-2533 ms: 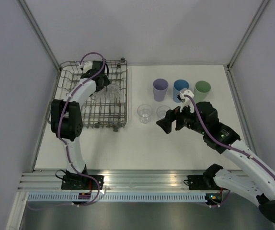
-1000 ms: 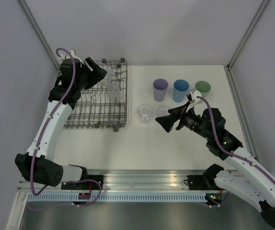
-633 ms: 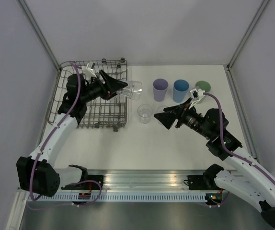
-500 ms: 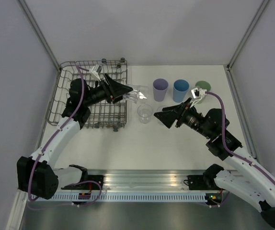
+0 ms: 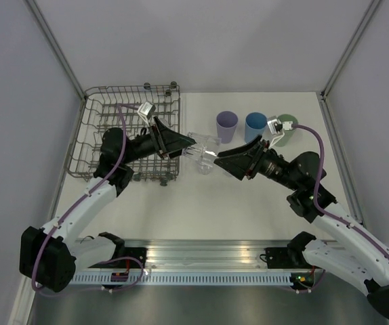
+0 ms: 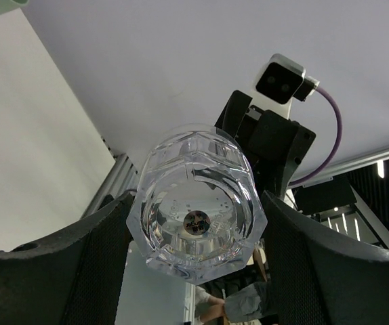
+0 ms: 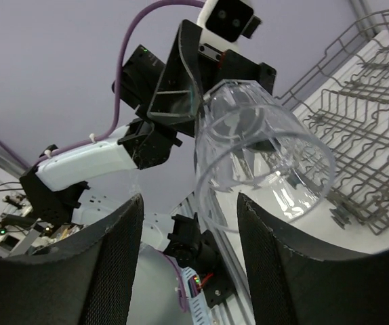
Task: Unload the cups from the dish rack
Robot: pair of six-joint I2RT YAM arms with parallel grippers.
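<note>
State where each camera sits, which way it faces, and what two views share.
Top external: above and behind the bases, looking down on the table; left arm, right arm, dish rack, left end effector holding a clear cup.
Left wrist: looks past its left fingers at the cup's base and the right arm.
Right wrist: looks past its right fingers, right end effector open, into the cup's mouth toward the left arm.
Shared: both wrist views show the cup and the opposite wrist camera.

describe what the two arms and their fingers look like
The left arm and right arm share white links, black joints and broad black textured fingers. A purple cable loops to a small white camera box on each wrist.
</note>
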